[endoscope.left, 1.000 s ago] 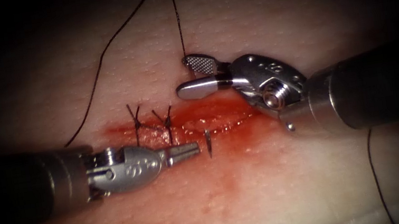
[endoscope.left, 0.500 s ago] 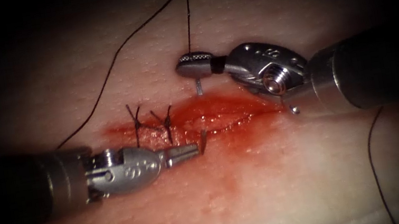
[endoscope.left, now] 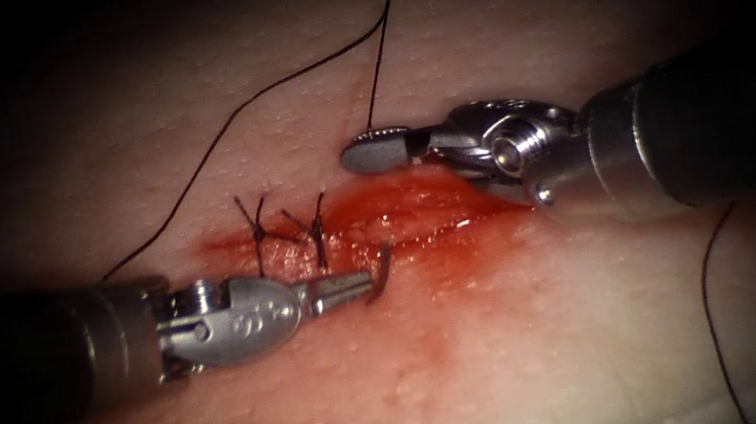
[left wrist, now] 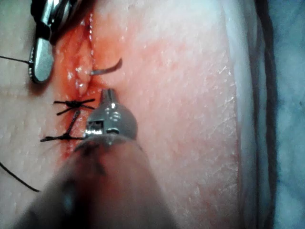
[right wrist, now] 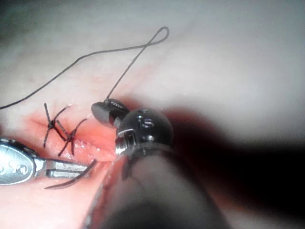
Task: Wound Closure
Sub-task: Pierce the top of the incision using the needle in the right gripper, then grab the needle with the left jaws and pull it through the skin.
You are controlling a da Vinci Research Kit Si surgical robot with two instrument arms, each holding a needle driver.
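The cut point(endoscope.left: 418, 211) runs across the tissue point(endoscope.left: 520, 341), wet with red fluid. My right tool point(endoscope.left: 351, 157) lies over the cut's far edge, jaws shut on the tail end of the needle, where the black thread point(endoscope.left: 277, 86) leaves it. The needle passes through the tissue under the cut. Its point point(endoscope.left: 385, 267) sticks out of the near edge, just right of two tied stitches point(endoscope.left: 255, 223). My left tool point(endoscope.left: 371, 284) is shut, its tip against the point, holding nothing that I can see. The point point(left wrist: 107, 70) curves out just beyond the left tool point(left wrist: 108, 93).
The thread loops up over the far tissue and trails off to the left. Another length of thread point(endoscope.left: 710, 291) hangs down at the right, below the right shaft. The second stitch point(endoscope.left: 315, 227) stands close to the left tool's jaws.
The right jaws closed on the needle's tail, then moved down toward the cut's far edge. The point at the near edge tilted left, toward the left tool. The thread loop swung right.
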